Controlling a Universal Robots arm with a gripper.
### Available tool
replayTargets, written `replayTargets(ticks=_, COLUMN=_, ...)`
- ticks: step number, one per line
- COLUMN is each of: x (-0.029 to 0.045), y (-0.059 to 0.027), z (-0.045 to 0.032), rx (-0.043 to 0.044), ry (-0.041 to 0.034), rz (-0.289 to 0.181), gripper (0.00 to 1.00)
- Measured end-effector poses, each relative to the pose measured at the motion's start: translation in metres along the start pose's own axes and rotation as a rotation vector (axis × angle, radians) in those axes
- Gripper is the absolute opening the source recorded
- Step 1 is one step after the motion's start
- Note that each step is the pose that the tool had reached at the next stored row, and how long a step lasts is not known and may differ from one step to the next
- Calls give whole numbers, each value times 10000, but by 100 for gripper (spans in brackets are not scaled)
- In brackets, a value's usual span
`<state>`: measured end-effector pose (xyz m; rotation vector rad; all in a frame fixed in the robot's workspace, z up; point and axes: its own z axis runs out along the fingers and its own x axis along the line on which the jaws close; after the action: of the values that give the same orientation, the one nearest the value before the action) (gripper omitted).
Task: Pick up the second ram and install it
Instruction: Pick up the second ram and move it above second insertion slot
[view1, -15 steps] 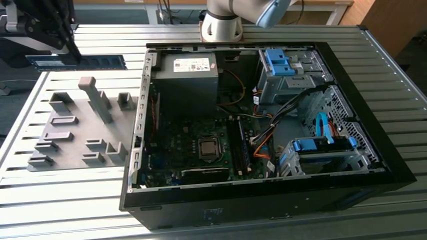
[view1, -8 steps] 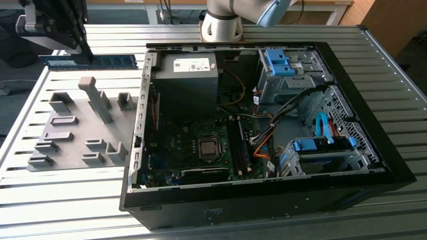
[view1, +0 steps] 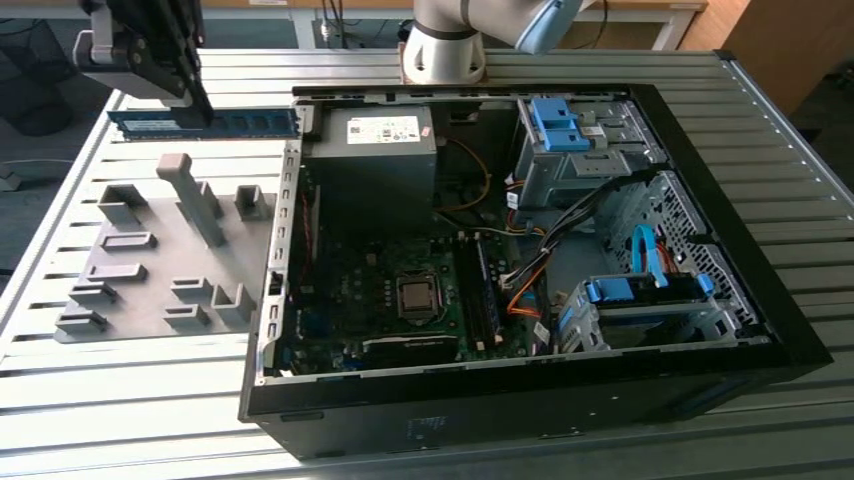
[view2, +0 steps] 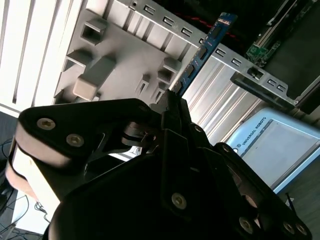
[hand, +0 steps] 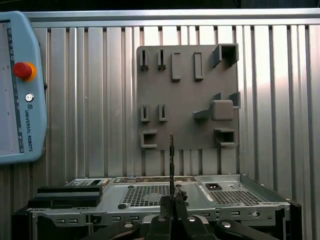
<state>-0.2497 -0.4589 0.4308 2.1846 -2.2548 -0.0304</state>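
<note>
The gripper (view1: 199, 113) hangs pointing down — jaws clamped tight on the second ram (view1: 256, 121).

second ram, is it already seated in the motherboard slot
No, the second ram is held by the gripper outside the computer case.

Found bare ribbed metal on the table (view1: 134, 400). Noted smooth matt grey plastic on the holder plate (view1: 247, 255). Saw glossy blue circuit board on the second ram (view1: 254, 121). Marked matt black metal on the computer case (view1: 534, 412), glossy blue plastic on the drive brackets (view1: 554, 125), matt black with bright screws on the gripper (view2: 172, 96).
</note>
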Motion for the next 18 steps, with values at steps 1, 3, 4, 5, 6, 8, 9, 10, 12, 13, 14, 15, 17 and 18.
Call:
replayTargets(ticks=1, x=-1, y=-26, z=-1, rx=0, ry=0, rz=0, gripper=14)
replayTargets(ticks=3, x=-3, y=-79, z=-1, rx=0, ry=-1, rz=0, gripper=14)
replayTargets(ticks=4, x=-3, y=-107, z=-1, rx=1, ry=-1, rz=0, gripper=14)
replayTargets(ticks=5, x=-4, y=-138, z=-2, rx=0, ry=0, rz=0, gripper=14)
replayTargets(ticks=6, x=-5, y=-165, z=-2, rx=0, ry=-1, rz=0, gripper=14)
replayTargets(ticks=8, x=-7, y=-223, z=-3, rx=0, ry=0, rz=0, gripper=14)
replayTargets(ticks=9, x=-8, y=-254, z=-4, rx=0, ry=0, rz=0, gripper=14)
replayTargets(ticks=10, x=-9, y=-285, z=-4, rx=0, ry=0, rz=0, gripper=14)
replayTargets(ticks=12, x=-12, y=-359, z=-5, rx=0, ry=0, rz=0, gripper=14)
replayTargets(ticks=13, x=-13, y=-398, z=-6, rx=0, ry=-1, rz=1, gripper=14)
replayTargets(ticks=14, x=-14, y=-436, z=-6, rx=0, ry=0, rz=0, gripper=14)
replayTargets(ticks=15, x=-15, y=-474, z=-7, rx=1, ry=-1, rz=0, gripper=14)
replayTargets(ticks=17, x=-18, y=-548, z=-8, rx=0, ry=0, rz=0, gripper=14)
replayTargets(ticks=18, x=-19, y=-586, z=-8, rx=0, ry=0, rz=0, gripper=14)
